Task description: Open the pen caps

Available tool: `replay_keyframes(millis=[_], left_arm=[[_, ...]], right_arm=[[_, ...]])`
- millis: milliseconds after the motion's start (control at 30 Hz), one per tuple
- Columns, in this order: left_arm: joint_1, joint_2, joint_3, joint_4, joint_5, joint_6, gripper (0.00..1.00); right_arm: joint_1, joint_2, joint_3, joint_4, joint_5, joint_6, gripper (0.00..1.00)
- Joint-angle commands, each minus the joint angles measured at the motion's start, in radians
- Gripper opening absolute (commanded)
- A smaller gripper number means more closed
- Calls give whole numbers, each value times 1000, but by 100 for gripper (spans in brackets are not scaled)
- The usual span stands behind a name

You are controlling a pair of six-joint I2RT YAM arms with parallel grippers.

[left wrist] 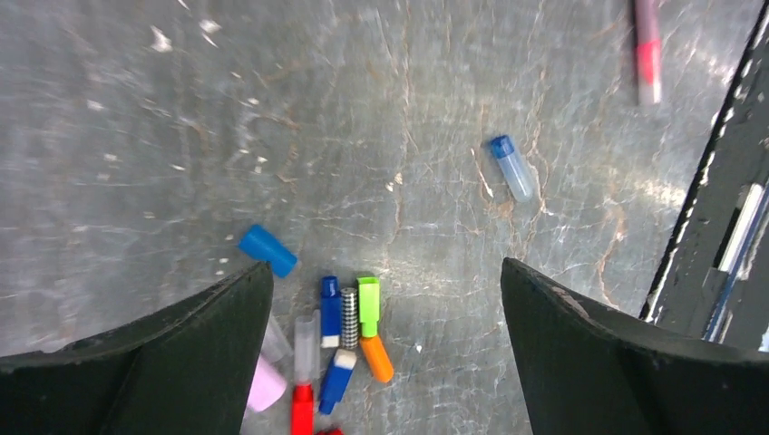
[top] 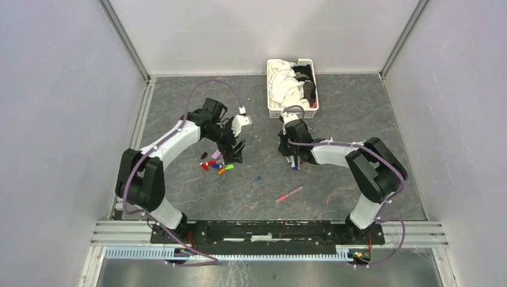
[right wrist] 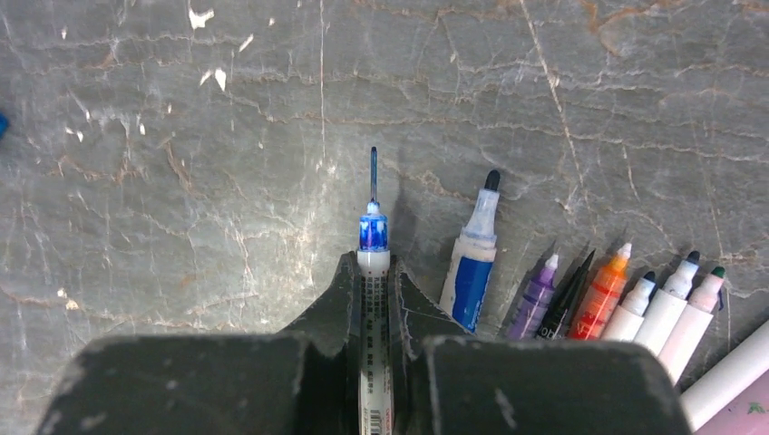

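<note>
My left gripper (top: 234, 149) is open and empty, low over a cluster of loose pen caps (top: 215, 163). In the left wrist view the gripper (left wrist: 385, 272) has its jaws wide apart around a green cap (left wrist: 368, 305), an orange cap (left wrist: 377, 358), blue caps (left wrist: 331, 310) and a red cap (left wrist: 302, 410). Another blue cap (left wrist: 267, 250) lies by the left finger. My right gripper (right wrist: 373, 272) is shut on a thin uncapped blue pen (right wrist: 373, 231), its bare tip pointing away. A row of uncapped pens (right wrist: 603, 292) lies to its right. The right gripper (top: 293, 159) shows above these pens in the top view.
A clear cap with a blue end (left wrist: 512, 167) lies alone on the table, also seen in the top view (top: 256, 180). A pink-red pen (top: 290, 194) lies nearer the arm bases. A white slatted basket (top: 274, 89) of cloths stands at the back.
</note>
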State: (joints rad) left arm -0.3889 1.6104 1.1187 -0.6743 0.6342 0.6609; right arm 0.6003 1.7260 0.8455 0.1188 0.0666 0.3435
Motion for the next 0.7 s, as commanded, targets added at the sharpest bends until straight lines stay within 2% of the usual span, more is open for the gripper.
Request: replay_keyframes(millis=[0, 267, 533, 567, 667], left_arm=[[41, -72, 113, -127, 45, -58, 100], [145, -114, 193, -158, -98, -175, 100], [222, -175, 176, -94, -297, -246, 100], [230, -175, 177, -88, -324, -269, 100], [276, -162, 196, -98, -325, -306, 100]], right_arm=[[4, 22, 22, 32, 101, -7, 4], [7, -23, 9, 4, 136, -32, 40], [17, -201, -10, -33, 113, -92, 52], [19, -230, -14, -36, 104, -96, 56], [11, -266, 7, -48, 10, -77, 78]])
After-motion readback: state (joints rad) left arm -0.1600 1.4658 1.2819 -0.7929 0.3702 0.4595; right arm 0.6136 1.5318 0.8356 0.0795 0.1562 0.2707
